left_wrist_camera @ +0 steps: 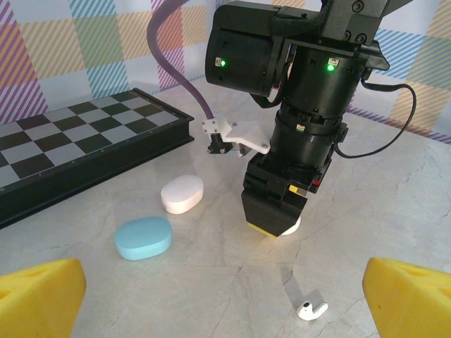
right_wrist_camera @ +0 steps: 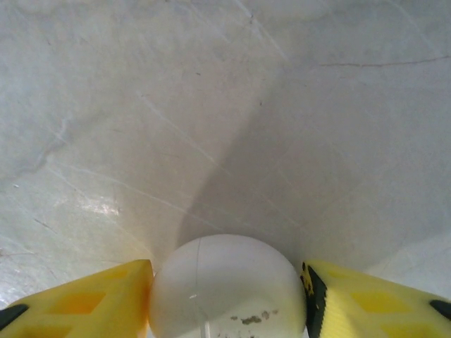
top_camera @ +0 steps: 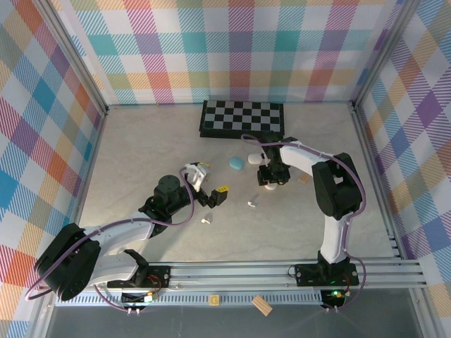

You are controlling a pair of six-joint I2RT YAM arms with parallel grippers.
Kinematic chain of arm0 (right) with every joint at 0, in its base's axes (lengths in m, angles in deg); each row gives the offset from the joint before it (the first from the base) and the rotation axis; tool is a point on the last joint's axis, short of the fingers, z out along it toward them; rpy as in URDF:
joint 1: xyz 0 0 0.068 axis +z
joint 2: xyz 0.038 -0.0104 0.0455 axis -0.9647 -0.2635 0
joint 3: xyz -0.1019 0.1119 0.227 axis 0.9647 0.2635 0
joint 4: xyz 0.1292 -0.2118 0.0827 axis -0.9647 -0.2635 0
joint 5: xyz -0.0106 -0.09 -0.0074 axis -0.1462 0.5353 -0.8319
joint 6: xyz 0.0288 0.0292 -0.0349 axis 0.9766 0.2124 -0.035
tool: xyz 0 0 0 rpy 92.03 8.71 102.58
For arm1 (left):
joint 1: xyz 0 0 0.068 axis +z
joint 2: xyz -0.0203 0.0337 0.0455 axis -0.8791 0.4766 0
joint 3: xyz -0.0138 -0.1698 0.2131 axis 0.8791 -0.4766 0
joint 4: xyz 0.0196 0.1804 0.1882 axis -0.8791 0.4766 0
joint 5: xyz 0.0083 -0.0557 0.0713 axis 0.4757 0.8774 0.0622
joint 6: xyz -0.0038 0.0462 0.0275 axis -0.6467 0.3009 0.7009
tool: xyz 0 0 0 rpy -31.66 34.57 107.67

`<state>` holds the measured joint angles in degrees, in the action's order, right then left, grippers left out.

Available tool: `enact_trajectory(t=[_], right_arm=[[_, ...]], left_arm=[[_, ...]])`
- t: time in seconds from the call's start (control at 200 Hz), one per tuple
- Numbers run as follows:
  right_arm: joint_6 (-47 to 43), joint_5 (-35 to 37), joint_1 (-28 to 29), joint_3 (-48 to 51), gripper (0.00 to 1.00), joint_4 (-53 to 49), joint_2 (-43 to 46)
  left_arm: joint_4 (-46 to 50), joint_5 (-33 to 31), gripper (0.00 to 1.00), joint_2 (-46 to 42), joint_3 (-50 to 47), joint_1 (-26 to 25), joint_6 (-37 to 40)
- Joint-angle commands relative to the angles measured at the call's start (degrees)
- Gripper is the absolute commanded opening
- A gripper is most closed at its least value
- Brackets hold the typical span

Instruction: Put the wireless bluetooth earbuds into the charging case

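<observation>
Yellow-fingered right tool (left_wrist_camera: 273, 222) is down on the table. Its fingers (right_wrist_camera: 84, 299) press on both sides of a smooth round white plastic case (right_wrist_camera: 227, 282), so it looks clamped on it. The left tool (left_wrist_camera: 225, 310) hangs near, with its fingers wide apart and nothing in them.

The pale stone-look table (top_camera: 141, 148) has a flat black and white chessboard (top_camera: 242, 118) at the back. Nearer lie an oval light blue plastic case (left_wrist_camera: 144, 237) and a second white oval case (left_wrist_camera: 182, 193), just beside each other. One tiny white stemmed earbud (left_wrist_camera: 311, 308) lies flat near the right tool. Another tiny white earbud (top_camera: 206, 220) lies near the left arm.

I think the held case could slip. It is round and shiny, so a hard squeeze may make it pop out and roll. Its lid looks closed, so no bud can go in yet. The two arms are close and could bump. A tool coming down could also flick the tiny bud away.
</observation>
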<state>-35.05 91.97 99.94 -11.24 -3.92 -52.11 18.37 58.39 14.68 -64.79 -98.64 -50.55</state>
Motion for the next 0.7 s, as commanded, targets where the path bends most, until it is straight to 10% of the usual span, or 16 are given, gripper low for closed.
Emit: enact_trajectory(t=[0.0, 0.7], right_arm=[[-0.8, -0.1, 0.0, -1.4, 0.52, -1.8, -0.1], [28.4, -30.1, -7.6, 14.0, 0.48, 27.8, 28.9]], left_arm=[[-0.9, 1.4, 1.00, -0.9, 2.2, -0.3, 0.7], [-27.9, -9.5, 1.00, 16.0, 6.3, -5.8, -3.9]])
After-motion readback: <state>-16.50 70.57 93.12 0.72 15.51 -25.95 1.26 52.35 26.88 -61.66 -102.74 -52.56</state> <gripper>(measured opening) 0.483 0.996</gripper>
